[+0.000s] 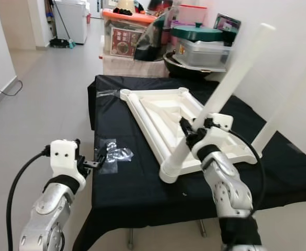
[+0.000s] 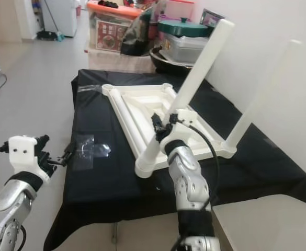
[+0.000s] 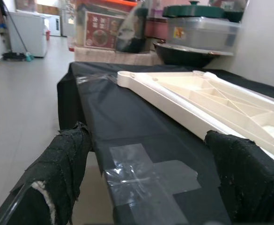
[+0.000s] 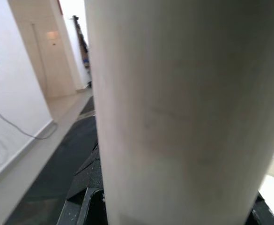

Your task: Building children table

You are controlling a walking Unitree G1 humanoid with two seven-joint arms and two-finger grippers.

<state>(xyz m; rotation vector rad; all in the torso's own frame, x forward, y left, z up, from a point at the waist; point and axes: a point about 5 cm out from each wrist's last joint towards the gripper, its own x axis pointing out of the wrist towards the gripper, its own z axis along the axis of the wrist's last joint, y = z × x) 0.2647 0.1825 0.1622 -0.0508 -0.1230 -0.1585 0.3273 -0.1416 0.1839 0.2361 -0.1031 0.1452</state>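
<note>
Tabletop, white and upside down, lies on the black cloth with its ribbed underside up. My right gripper is clamped round a white leg, low on the shaft; the leg tilts up and away to the right, its foot seated in the near corner socket. In the right wrist view the leg sits tight between the black fingers. A second leg rises at the tabletop's right corner. My left gripper hovers at the cloth's left edge, fingers spread apart and holding nothing, just beside a patch of clear tape. Boxes and a green-lidded pot stand behind.
</note>
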